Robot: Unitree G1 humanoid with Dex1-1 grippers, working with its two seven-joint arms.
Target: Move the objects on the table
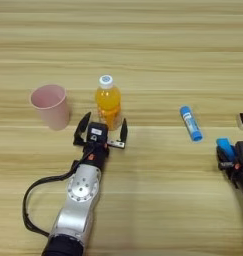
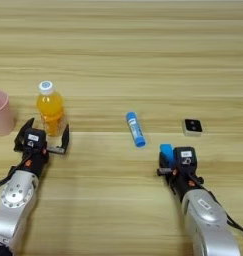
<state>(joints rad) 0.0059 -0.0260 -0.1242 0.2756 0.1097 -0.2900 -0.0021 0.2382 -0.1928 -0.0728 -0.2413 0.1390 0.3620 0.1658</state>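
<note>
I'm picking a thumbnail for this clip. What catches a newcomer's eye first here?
The orange-juice bottle, upright left of centre, with the left gripper open just in front of it. A pink cup stands to its left. At the right, the right gripper is shut on a blue flat bar.

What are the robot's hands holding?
The left hand is open around the juice bottle, not gripping. The right hand seems shut on the blue bar's near end.
</note>
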